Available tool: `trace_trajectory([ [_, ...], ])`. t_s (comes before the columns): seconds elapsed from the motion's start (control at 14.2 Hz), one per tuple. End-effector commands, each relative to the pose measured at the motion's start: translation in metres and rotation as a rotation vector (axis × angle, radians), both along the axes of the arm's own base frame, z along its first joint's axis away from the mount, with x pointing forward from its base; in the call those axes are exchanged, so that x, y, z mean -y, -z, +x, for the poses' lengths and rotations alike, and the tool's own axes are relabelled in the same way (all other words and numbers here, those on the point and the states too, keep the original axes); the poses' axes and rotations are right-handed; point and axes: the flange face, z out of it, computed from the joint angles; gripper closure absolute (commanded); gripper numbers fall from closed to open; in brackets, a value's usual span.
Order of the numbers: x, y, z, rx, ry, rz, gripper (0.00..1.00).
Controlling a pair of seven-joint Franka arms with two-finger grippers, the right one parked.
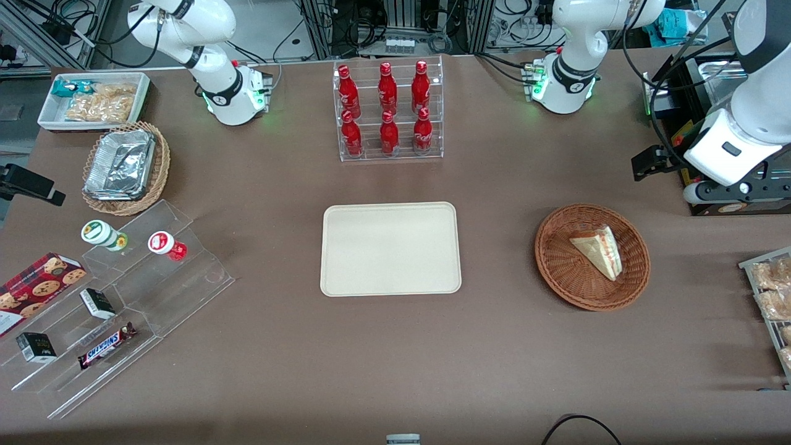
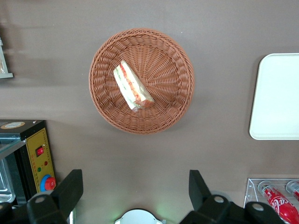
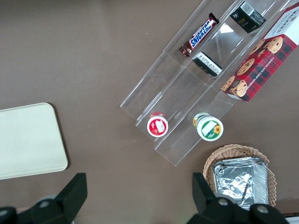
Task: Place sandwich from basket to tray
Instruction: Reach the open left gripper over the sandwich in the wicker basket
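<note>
Gripper [image 2: 135,198], fingers spread wide and holding nothing, hovers above the table beside the basket [image 1: 559,272]; 1 sandwich [image 1: 598,250] lies in the basket, well apart from the tray [image 1: 390,248].

brown matte table [image 1: 395,346] has a flat cream rectangular tray [image 1: 390,248] mid-table; round reddish-brown wicker basket [image 1: 592,256] sits beside it toward the working arm's end. the gripper [image 2: 135,189] hangs above the table near the basket, fingers spread.

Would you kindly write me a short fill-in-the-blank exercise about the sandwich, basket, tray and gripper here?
1. The sandwich lies in the ____.
2. The tray holds ____ items.
3. The gripper, above the table beside the basket, has its fingers ____.

Missing words: basket; no; open
</note>
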Motion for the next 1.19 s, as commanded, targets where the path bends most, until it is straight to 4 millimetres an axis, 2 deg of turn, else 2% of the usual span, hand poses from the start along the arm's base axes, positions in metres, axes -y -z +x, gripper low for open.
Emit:
trace_trajectory([
  [0.0,-0.002,-0.003,0.002,0.008,0.016,-0.019,0.00],
  [0.14,-0.001,0.010,0.003,-0.023,0.007,-0.015,0.00],
  [0.35,-0.004,0.049,0.007,-0.089,0.001,-0.011,0.00],
  [0.56,-0.006,0.104,0.008,-0.085,0.006,-0.001,0.00],
  [0.84,-0.011,0.178,-0.009,-0.021,0.007,0.000,0.00],
  [0.98,-0.018,0.212,-0.019,0.025,-0.002,-0.006,0.00],
  [1.12,-0.032,0.237,-0.026,0.070,-0.025,-0.011,0.00],
])
